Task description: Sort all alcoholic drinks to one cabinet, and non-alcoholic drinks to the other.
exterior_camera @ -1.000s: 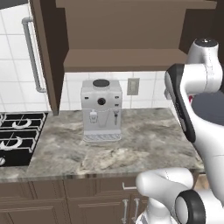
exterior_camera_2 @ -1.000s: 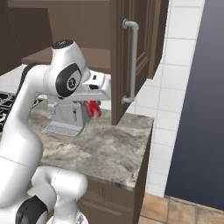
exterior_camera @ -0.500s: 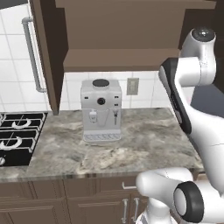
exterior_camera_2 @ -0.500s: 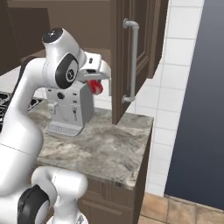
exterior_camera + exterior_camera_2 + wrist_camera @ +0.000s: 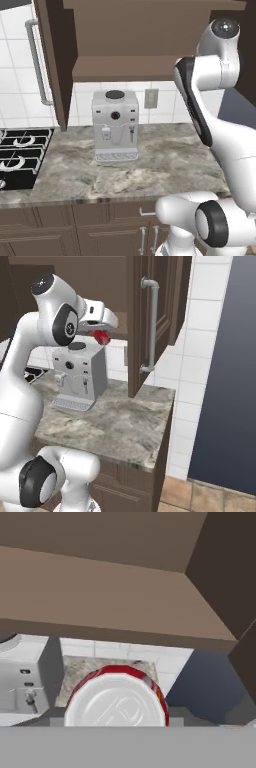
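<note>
Stovetop burners, black with grates (image 5: 17, 157), sit at the far left of the grey marble counter (image 5: 165, 165). Right of them stands a white boxy coffee machine (image 5: 115, 125); no readable writing shows on it. Farther right, the gripper (image 5: 100, 331) is clamped on a small red can with a silvery top (image 5: 116, 702), raised just below the open brown cabinet's shelf (image 5: 115, 597).
</note>
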